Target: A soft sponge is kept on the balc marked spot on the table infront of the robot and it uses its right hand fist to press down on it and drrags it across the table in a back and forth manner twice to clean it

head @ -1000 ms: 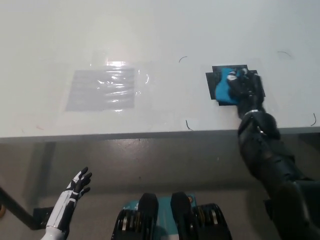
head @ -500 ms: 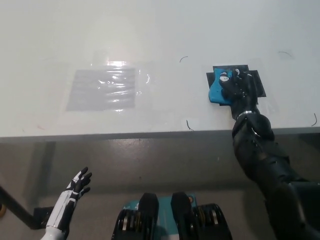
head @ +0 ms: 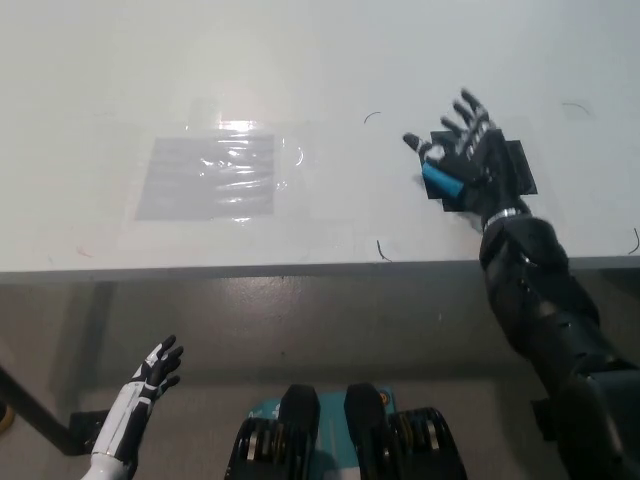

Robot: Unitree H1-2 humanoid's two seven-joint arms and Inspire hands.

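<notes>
A blue sponge (head: 439, 181) lies on the black marked spot (head: 515, 168) at the right of the white table (head: 300, 60). Only its left edge shows, the rest is hidden under my black right hand (head: 468, 155). That hand is over the sponge with its fingers spread apart and pointing away and to the left, open, holding nothing. My white left hand (head: 157, 366) hangs below the table's front edge at the lower left, fingers apart.
A shiny clear plastic sheet (head: 210, 176) lies taped on the table's left half. Small curved pen marks (head: 381, 250) dot the table around the sponge. The table's front edge (head: 250, 270) runs across the middle of the picture.
My right hand was closed as a fist on the sponge and slid it slightly left; now its fingers have opened and spread above the sponge. The left hand has not moved.
</notes>
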